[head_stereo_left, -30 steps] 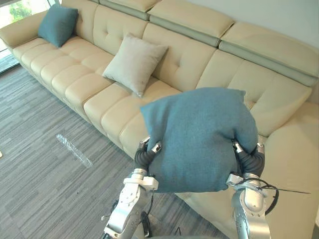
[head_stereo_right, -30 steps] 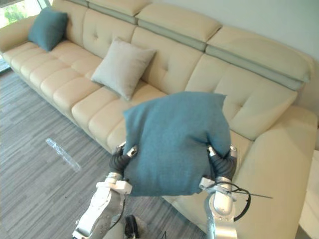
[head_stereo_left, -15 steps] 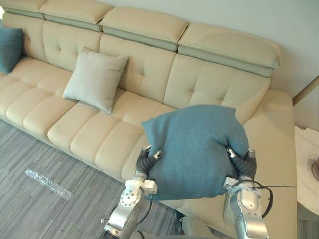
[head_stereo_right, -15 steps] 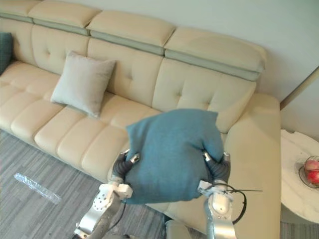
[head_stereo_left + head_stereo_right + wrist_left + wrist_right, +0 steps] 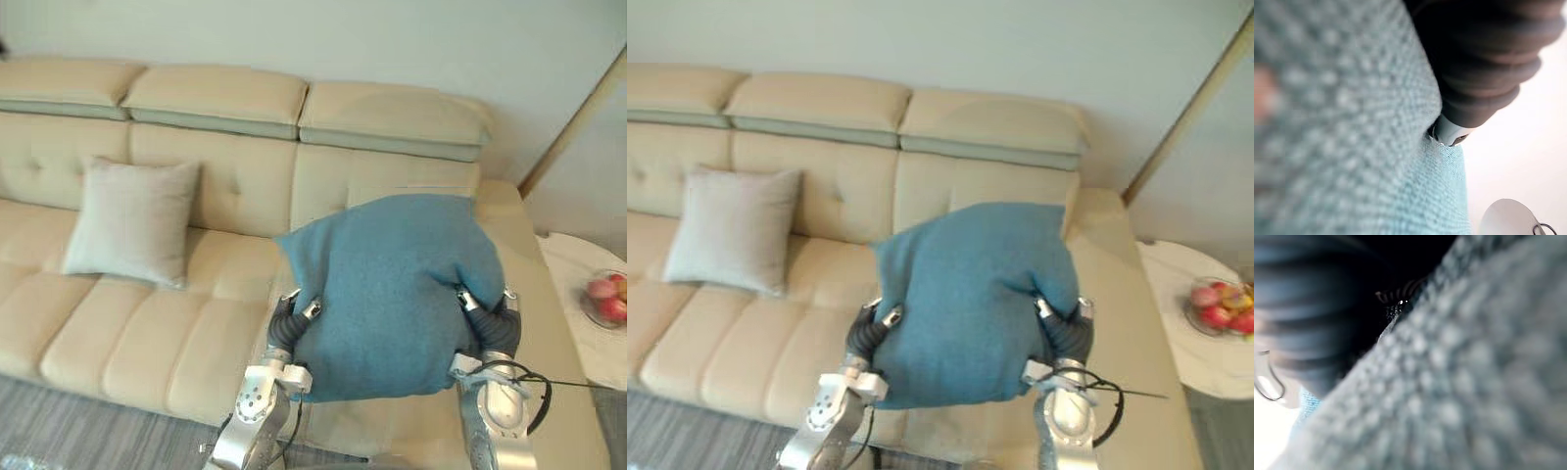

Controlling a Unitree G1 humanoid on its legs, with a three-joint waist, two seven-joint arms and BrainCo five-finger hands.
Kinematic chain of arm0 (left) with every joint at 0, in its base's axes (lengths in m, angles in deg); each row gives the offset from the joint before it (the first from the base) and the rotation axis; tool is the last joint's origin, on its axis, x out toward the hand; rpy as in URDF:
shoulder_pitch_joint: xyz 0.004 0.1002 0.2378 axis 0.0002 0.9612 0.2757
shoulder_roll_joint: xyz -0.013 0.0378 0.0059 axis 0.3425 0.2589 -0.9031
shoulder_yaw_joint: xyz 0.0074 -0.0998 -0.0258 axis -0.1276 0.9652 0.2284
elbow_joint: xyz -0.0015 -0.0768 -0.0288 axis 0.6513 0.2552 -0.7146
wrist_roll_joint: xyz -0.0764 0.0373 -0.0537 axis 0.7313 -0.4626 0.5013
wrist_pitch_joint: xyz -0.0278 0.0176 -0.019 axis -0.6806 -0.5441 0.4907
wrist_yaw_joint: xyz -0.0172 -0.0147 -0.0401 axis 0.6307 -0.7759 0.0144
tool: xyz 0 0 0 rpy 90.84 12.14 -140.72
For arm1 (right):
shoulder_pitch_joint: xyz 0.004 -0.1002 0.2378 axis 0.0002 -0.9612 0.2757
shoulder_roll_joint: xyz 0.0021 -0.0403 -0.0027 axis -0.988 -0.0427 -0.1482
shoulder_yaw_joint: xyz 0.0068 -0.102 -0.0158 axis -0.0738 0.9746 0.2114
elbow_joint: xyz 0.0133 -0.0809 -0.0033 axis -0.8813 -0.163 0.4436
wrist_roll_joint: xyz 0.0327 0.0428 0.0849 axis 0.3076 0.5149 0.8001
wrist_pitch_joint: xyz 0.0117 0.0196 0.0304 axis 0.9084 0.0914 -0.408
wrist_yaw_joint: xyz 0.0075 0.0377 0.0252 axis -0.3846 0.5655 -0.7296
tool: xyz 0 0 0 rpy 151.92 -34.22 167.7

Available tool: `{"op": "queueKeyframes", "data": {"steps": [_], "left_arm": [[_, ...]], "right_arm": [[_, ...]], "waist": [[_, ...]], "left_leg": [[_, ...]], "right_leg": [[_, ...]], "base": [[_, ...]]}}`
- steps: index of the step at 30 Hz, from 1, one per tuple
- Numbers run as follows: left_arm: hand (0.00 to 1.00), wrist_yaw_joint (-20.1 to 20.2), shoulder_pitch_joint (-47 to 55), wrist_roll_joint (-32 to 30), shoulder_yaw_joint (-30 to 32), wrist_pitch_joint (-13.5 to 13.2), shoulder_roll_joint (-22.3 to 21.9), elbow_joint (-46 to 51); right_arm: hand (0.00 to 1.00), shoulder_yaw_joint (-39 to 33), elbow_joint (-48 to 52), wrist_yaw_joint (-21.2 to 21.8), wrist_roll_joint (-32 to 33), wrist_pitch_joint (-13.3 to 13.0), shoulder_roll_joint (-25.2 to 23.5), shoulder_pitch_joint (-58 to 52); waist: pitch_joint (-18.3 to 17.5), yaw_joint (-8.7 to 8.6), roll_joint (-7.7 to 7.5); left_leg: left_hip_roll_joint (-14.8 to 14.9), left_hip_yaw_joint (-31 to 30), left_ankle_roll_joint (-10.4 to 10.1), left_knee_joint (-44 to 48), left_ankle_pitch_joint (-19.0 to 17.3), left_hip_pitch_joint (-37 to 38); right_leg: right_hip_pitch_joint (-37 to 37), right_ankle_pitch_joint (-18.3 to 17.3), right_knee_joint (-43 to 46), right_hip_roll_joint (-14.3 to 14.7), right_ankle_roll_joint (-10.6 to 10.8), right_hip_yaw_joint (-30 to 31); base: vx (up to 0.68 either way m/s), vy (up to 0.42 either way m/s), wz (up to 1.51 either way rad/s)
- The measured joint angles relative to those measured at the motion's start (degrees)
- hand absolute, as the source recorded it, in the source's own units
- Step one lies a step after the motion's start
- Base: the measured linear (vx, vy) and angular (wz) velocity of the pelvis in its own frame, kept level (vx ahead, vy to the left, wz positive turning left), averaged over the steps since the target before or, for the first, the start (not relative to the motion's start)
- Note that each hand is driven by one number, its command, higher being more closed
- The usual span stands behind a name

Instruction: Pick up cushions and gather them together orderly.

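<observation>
Riding high between the two arms, the blue cushion (image 5: 392,284) is hanging in the air in front of the sofa (image 5: 225,98), over its right-hand end and just ahead of the last backrest. The left robot hand (image 5: 285,327) is pressing into the cushion's left edge and the right robot hand (image 5: 494,331) is pressing into its right edge, so the cushion is sitting squarely between them. Both are sinking deep into the fabric, and whether either one is clutching the cloth or only squeezing it flat is something I cannot tell. From the left wrist, the blue weave is lying right up against the dark ribbed cover (image 5: 1484,63); from the right wrist it is the same story, weave touching cover (image 5: 1308,308).

The beige cushion (image 5: 127,220) is leaning upright against the sofa back, well apart from the blue one, off to its left. At the far right a pale round table (image 5: 1176,323) is standing beside the sofa's arm, carrying a bowl of fruit (image 5: 1220,305).

Compared with half a second ago, the whole view is swinging further right along the sofa: the bowl is coming fully into sight and the beige cushion is sliding leftward in frame. That is the camera turning. The blue cushion is staying pinned between the two robot hands just as before.
</observation>
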Motion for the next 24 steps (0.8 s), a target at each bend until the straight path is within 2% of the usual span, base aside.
{"op": "queueKeyframes", "data": {"steps": [3,7,9,13,16,20,24], "left_arm": [[1.0,0.0,-0.04,-0.03,0.25,-0.42,0.77,-0.19],[1.0,-0.01,-1.04,-0.03,1.62,-0.8,2.67,-1.71],[1.0,-0.06,-1.38,-0.03,2.37,-0.8,2.83,-2.77],[1.0,-0.38,-3.13,-0.35,2.34,-0.79,2.68,-3.18],[1.0,-2.9,-6.95,-2.75,2.44,-0.81,2.1,-3.09],[1.0,-7.13,-14.82,-5.13,4.06,-1.02,1.14,-0.28],[1.0,-15.04,-27.64,-7.95,6.71,-1.43,-0.87,1.45]], "right_arm": [[1.0,0.0,-5.02,0.19,-0.02,-0.42,0.1,2.67],[1.0,1.22,-13.71,0.58,-0.1,-0.46,1.8,7.83],[1.0,2.44,-17.62,0.6,-0.23,-0.26,3.2,10.73],[1.0,2.49,-19.07,0.23,-2.39,0.28,5.06,11.78],[1.0,2.47,-18.76,-1.58,-2.57,0.33,5.15,14.47],[1.0,2.48,-15.01,-5.35,-4.8,0.67,4.61,20.24],[1.0,2.29,-14.28,-11.86,-8.36,1.15,4.94,33.33]], "waist": [[-0.09,-0.33,0.06],[-0.1,-0.53,0.1],[0.14,-0.55,0.53],[0.54,-0.82,1.22],[1.49,-1.03,2.02],[3.55,-0.62,1.73],[4.94,0.34,1.98]], "left_leg": [[-0.98,0.54,0.17,-1.49,-0.01,0.76],[-0.92,1.92,1.08,-5.44,0.57,0.39],[-1.03,2.98,1.49,-8.34,1.81,-0.21],[-1.1,2.81,1.05,-11.64,4.33,-1.95],[-0.52,2.57,0.67,-13.4,6.15,-3.89],[-0.21,2.43,0.81,-12.1,7.22,-10.41],[1.27,1.64,-0.34,-9.87,9.36,-18.42]], "right_leg": [[-0.23,3.39,-3.49,-1.0,0.13,2.07],[-2.67,6.91,-7.43,-0.79,-0.59,3.29],[-5.19,8.72,-8.68,-0.79,-0.82,3.55],[-8.56,10.35,-9.24,-0.64,-0.73,2.95],[-11.28,12.45,-9.17,-0.06,-0.68,0.34],[-16.95,12.89,-8.65,-0.12,-0.42,-1.78],[-24.05,14.69,-8.23,1.2,-0.97,-2.92]], "base": [[0.11,0.167,-0.52],[0.02,0.035,-0.55],[-0.03,-0.039,-0.5],[-0.07,-0.072,-0.11],[-0.1,-0.069,-0.02],[-0.2,-0.082,0.04],[-0.19,-0.092,0.02]]}}
